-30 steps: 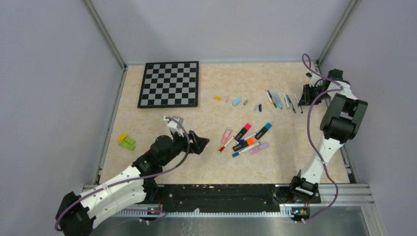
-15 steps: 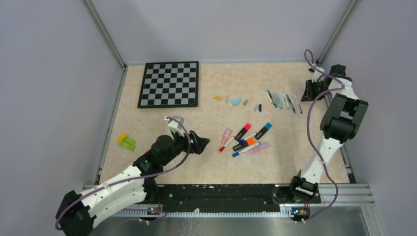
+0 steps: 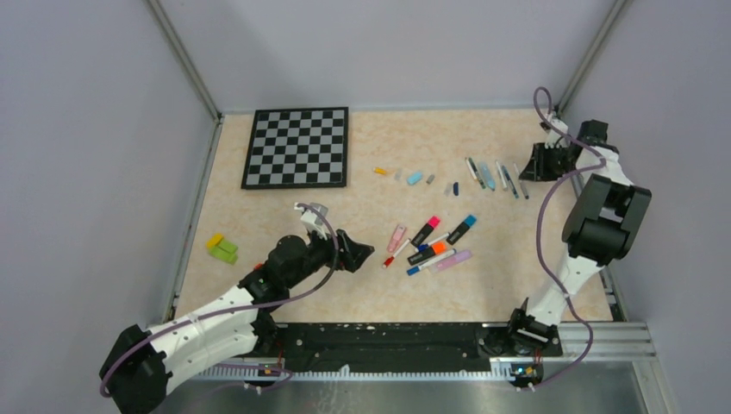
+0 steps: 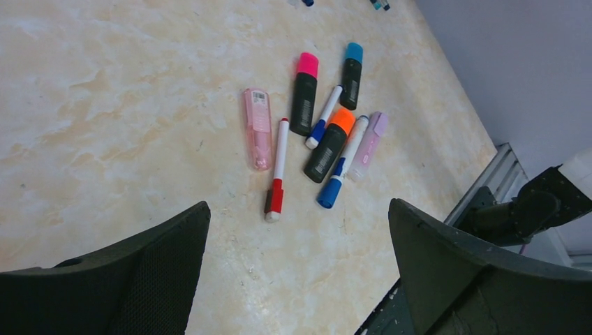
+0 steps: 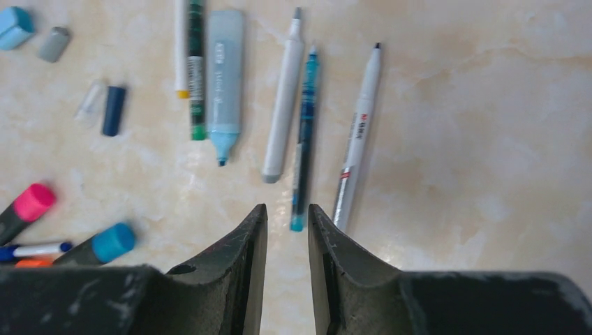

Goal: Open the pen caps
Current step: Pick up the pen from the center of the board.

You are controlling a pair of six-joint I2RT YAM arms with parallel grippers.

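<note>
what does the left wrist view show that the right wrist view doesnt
Only the left wrist view: the clear pink pen, the red-capped pen and the lilac pen.
Only the right wrist view: the uncapped white printed pen, the loose light blue cap and the grey cap.
Both: the pink-capped marker and the blue-capped marker, lying on the same marbled table.
</note>
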